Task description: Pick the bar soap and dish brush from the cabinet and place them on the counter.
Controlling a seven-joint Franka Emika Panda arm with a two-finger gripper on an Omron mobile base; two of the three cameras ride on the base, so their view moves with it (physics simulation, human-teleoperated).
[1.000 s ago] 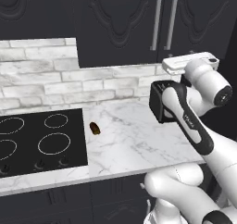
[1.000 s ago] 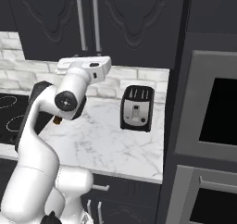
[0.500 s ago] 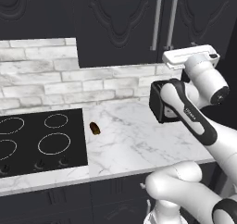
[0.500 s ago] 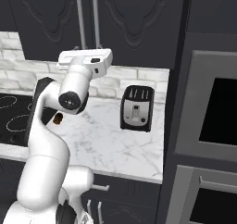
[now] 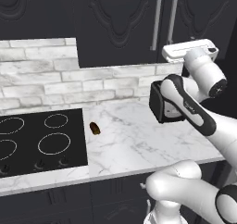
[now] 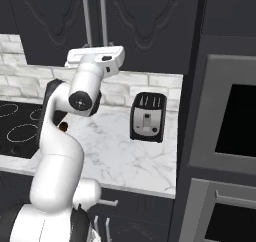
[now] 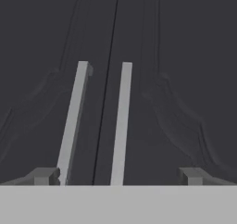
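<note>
The soap and the brush are sitting somewhere behind closed doors: the cabinet (image 5: 125, 24) is shut, so neither is visible and I can't say how they're lying on the shelf. Judging by what they are, the soap is going to be light, hard and slick, best pinched across its narrow sides rather than its flat faces. The brush is going to be light too, with a thin stiff handle that makes the natural place to hold it; the bristles would just give.

First, though, the doors. Two long silver handles (image 7: 74, 121) are running side by side up the middle, one on each door, the seam between them. In the hand view the left handle is lying just beside the left fingertip and the right handle is sitting between the tips, nearer the left one. These bars are rigid and smooth, so a grip around the lower part of one bar should give the best leverage for swinging a door.

The pincer (image 7: 118, 176) is standing wide open, holding nothing, and pointing straight at the doors. In the base views the hand is hanging level with the bottom ends of the handles, above the tabletop (image 5: 139, 140).

Down there a toaster (image 6: 147, 117) is standing near the wall, a brown lump (image 5: 95, 128) is lying by the cooktop (image 5: 41, 140), and there's bare marble between them for setting things down.
</note>
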